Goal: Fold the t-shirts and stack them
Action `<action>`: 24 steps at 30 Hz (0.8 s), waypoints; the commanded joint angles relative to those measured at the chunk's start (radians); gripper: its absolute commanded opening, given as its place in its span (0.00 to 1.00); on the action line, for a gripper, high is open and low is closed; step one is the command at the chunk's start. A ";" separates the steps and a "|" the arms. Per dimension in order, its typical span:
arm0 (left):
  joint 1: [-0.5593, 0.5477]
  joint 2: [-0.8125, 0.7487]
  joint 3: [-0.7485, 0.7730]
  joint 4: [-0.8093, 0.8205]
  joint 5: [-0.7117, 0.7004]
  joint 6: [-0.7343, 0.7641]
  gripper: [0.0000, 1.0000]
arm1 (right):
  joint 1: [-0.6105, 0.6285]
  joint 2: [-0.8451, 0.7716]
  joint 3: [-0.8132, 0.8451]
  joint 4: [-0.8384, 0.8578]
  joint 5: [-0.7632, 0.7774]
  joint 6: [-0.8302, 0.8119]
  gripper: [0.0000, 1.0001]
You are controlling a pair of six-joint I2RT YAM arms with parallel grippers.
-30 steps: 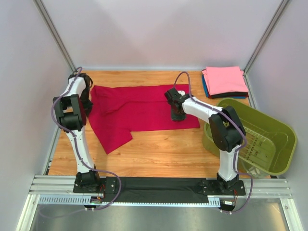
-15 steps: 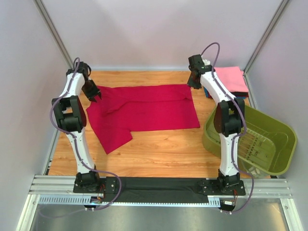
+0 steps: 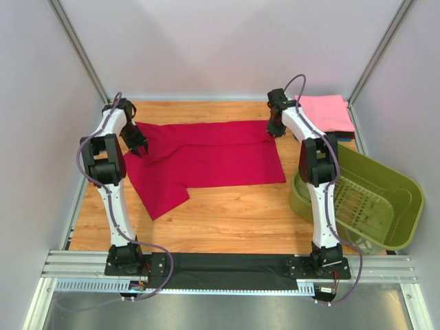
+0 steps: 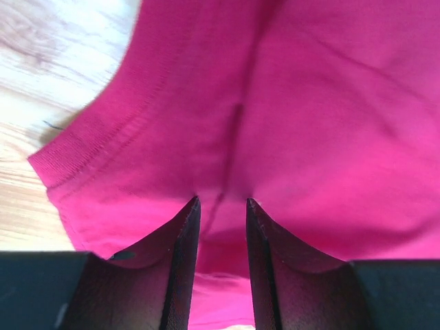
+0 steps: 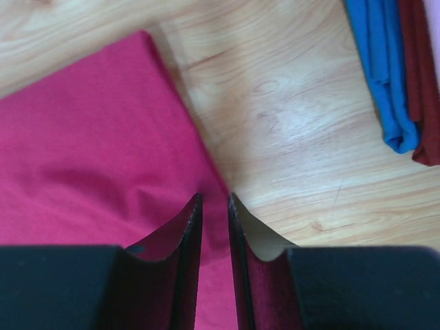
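**Camera setup**

Top view: fixed, high at the near edge, looking down on the whole worktop [image 3: 227, 213]. Left wrist: close, facing down on the red shirt [image 3: 206, 155], left end. Right wrist: close over its far right corner; stack [image 3: 323, 113] edge also in top view.

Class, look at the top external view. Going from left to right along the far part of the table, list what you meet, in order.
left gripper → crimson t-shirt → right gripper → stack of folded t-shirts
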 commanded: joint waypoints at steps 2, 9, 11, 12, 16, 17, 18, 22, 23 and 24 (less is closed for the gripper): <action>0.001 0.034 0.011 -0.056 -0.063 0.022 0.39 | -0.035 0.011 -0.009 0.013 -0.031 -0.004 0.20; 0.004 0.072 0.054 -0.088 -0.119 0.045 0.39 | -0.039 0.043 0.045 0.027 -0.045 -0.032 0.10; 0.007 0.071 0.063 -0.087 -0.110 0.046 0.39 | -0.038 0.044 0.057 0.016 -0.039 -0.040 0.10; 0.006 0.063 0.067 -0.088 -0.095 0.049 0.39 | -0.039 0.034 0.060 0.011 -0.038 -0.043 0.11; 0.007 0.017 0.074 -0.064 -0.049 0.051 0.40 | -0.038 -0.024 0.019 0.022 -0.053 -0.049 0.15; 0.006 0.010 0.075 -0.061 -0.037 0.052 0.40 | -0.038 -0.034 0.011 0.022 -0.061 -0.050 0.15; 0.006 -0.003 0.077 -0.056 -0.008 0.054 0.41 | -0.036 -0.049 0.005 0.021 -0.061 -0.050 0.15; 0.006 -0.009 0.090 -0.039 0.051 0.051 0.41 | -0.026 -0.087 -0.021 0.021 -0.059 -0.056 0.16; 0.006 -0.009 0.089 -0.038 0.052 0.052 0.41 | -0.019 -0.092 -0.018 0.016 -0.058 -0.056 0.17; 0.006 -0.007 0.090 -0.036 0.052 0.051 0.41 | -0.010 -0.101 -0.017 0.013 -0.059 -0.060 0.17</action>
